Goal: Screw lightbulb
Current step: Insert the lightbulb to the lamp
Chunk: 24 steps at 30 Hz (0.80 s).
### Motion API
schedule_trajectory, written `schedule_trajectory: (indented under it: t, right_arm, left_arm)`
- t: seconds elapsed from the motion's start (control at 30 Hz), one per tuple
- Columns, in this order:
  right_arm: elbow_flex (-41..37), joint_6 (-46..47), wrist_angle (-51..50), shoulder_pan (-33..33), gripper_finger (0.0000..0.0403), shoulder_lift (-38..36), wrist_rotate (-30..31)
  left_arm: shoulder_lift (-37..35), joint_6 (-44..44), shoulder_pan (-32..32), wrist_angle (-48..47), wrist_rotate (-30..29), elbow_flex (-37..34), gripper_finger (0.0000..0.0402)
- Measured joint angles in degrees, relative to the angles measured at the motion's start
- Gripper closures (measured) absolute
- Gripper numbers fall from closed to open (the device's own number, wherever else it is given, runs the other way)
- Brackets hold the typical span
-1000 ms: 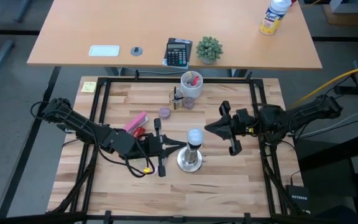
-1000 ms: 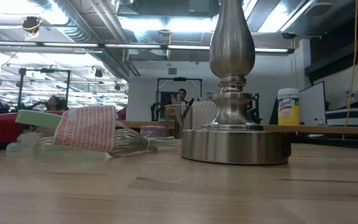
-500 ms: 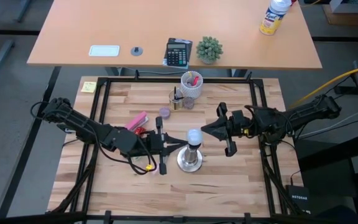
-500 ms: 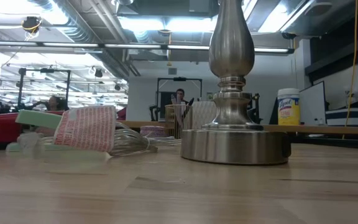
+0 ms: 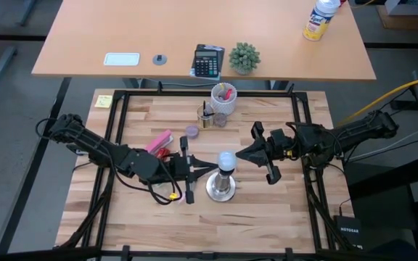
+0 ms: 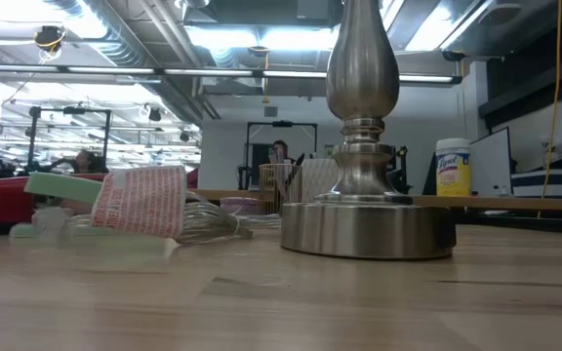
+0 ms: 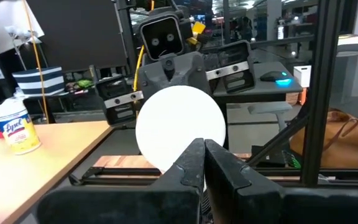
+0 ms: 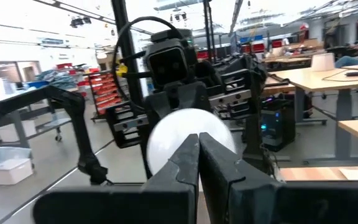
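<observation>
We saw a frosted-white bulb (image 5: 226,158) on a silvery metal stand (image 6: 364,146), its base (image 5: 220,188) shining grey against the pale, striped wood of the table (image 5: 267,210). Both arms were black. A pink block (image 5: 159,141) lay by a red object. The cup (image 5: 223,98) was white, the plant (image 5: 244,56) green, the calculator (image 5: 208,61) black, the note (image 5: 104,101) yellow, and the wipes tub (image 6: 453,168) white with a yellow label.

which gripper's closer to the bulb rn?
Roughly even; right maybe slightly nearer. Left gripper points at the lightbulb from its left, lower by the stand; right gripper sits just off its right. Both shut.
</observation>
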Motion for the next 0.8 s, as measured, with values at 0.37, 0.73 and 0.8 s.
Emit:
schedule_trajectory:
  t: [0.37, 0.73, 0.8]
  right_arm:
    - [0.0, 0.1, -0.7, 0.1, 0.0389, 0.2, -4.0]
    - [0.0, 0.1, 0.5, 0.1, 0.0389, -0.8, -6.6]
    - [0.0, 0.1, 0.7, 0.1, 0.0389, -1.6, -7.2]
  left_arm:
    - [0.0, 0.0, 0.3, -0.6, -3.5, -0.1, 0.0399]
    - [-0.2, 1.4, -1.8, -0.9, -4.8, -0.1, 0.0399]
    - [-0.7, 2.2, -2.3, -0.9, -5.7, -0.1, 0.0399]
